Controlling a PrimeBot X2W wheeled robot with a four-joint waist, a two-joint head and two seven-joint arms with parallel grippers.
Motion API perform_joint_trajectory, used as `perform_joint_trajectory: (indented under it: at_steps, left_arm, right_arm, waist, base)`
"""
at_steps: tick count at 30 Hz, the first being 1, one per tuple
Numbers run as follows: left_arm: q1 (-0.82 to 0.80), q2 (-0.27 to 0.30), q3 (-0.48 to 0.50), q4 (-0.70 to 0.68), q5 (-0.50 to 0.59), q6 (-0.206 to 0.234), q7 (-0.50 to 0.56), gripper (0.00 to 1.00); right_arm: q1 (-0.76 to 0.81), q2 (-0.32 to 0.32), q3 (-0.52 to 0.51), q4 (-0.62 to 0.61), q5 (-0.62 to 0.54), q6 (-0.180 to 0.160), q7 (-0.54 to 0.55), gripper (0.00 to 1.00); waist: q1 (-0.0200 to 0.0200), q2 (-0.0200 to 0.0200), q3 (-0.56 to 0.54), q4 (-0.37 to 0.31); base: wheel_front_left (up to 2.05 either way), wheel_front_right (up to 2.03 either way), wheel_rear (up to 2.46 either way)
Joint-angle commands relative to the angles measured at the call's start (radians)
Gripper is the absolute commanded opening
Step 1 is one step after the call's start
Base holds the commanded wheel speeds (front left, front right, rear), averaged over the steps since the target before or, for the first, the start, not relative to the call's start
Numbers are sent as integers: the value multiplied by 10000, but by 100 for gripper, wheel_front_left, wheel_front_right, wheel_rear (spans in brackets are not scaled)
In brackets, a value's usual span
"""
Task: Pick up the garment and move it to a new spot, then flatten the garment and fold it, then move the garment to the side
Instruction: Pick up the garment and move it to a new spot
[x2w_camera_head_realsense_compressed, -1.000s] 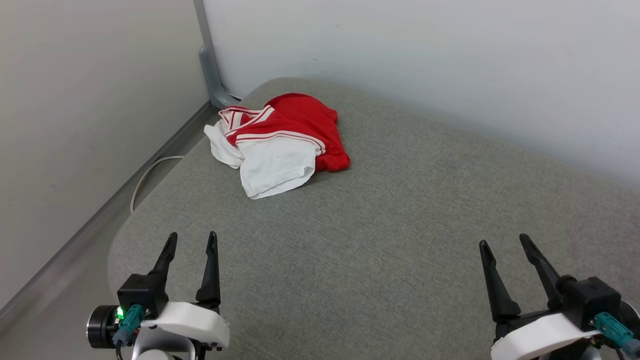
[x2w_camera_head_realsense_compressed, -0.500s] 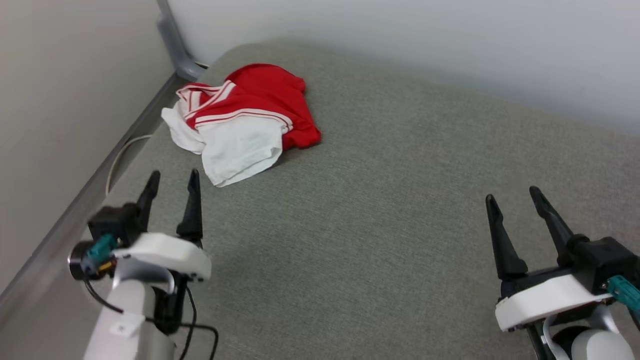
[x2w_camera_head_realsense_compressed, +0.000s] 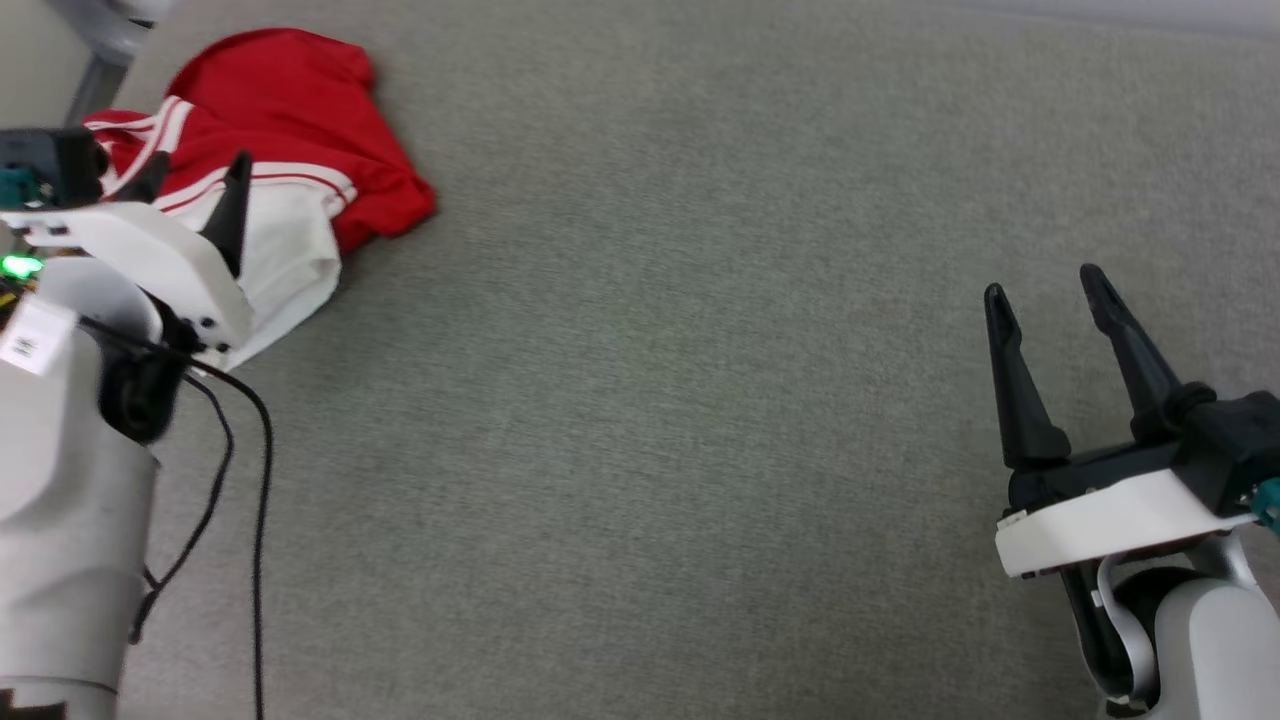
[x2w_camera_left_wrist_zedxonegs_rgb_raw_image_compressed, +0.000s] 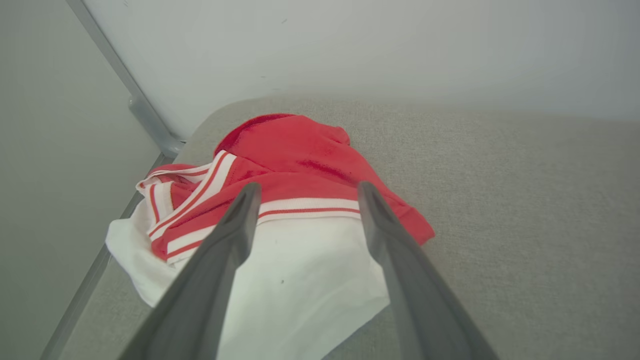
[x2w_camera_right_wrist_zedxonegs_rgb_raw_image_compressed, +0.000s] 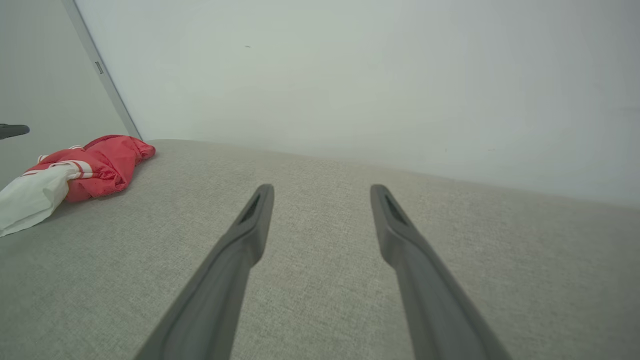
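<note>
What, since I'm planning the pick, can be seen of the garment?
The garment is a thin, soft-looking red shirt with white sleeves and red-and-white striped trim, crumpled in a heap with a white sleeve nearest. It lies on the grey cushion near its far left corner. The open left gripper is poised at the sleeve; contact is unclear.

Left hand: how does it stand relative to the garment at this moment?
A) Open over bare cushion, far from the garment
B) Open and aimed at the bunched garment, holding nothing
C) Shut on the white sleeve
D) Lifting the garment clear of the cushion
B: in the left wrist view the left hand is spread wide and frames the striped trim of the garment, which lies bunched on the grey cushion with nothing pinched.
</note>
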Motion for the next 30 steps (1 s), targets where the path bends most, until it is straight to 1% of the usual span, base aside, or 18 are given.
perform_joint_trajectory:
  at_steps: [1,6,10,13,17,18,19,20,23,26,30]
  left_arm:
    - [-405,361,-189,213,-398,-17,442,100]
    - [-1140,1442,-772,811,-1811,-19,2205,100]
    - [-1359,2065,-1128,1267,-2653,-18,3318,100]
    - [-1316,2318,-1313,1781,-3143,-8,4068,100]
    - [-837,2072,-1656,2767,-3680,2,5521,100]
    - [-726,1979,-1750,2936,-3758,2,5817,93]
    - [-684,1915,-1828,3041,-3816,2,5996,43]
    - [-676,1864,-1840,3080,-3871,2,5948,0]
    - [-721,1808,-1921,3027,-3748,-3,5334,0]
    - [-953,1857,-1852,2971,-3596,-5,4283,0]
    - [-1151,1950,-1845,2894,-3299,-9,2683,0]
  right_arm:
    - [-263,5,-18,-17,21,-5,-75,100]
    - [-554,7,49,5,96,-5,-167,100]
    - [-684,7,102,70,142,-5,-267,100]
    - [-793,7,172,145,196,-6,-337,100]
    - [-820,7,181,199,247,-5,-385,100]
    - [-826,7,182,215,256,-5,-392,100]
    - [-847,7,181,235,264,-5,-392,100]
    - [-886,7,173,256,264,-5,-385,100]
    - [-916,7,116,294,261,-5,-353,100]
    - [-884,7,29,388,245,-5,-383,100]
    - [-557,7,-48,617,365,-5,-453,100]
  waist:
    - [-1,0,919,-857]
    - [-1,0,1632,-1394]
    - [-1,0,2020,-1612]
    - [-1,0,2203,-1728]
    - [-1,0,2342,-1756]
    - [-1,0,2349,-1757]
    - [-1,0,2351,-1755]
    - [-1,0,2350,-1748]
    - [-1,0,2230,-1688]
    - [-1,0,1926,-1592]
    - [-1,0,1145,-1429]
  base:
    - [0,0,0]
    - [0,0,0]
    - [0,0,0]
    - [0,0,0]
    - [0,0,0]
    - [0,0,0]
    - [0,0,0]
    - [0,0,0]
    - [0,0,0]
    - [0,0,0]
    - [0,0,0]
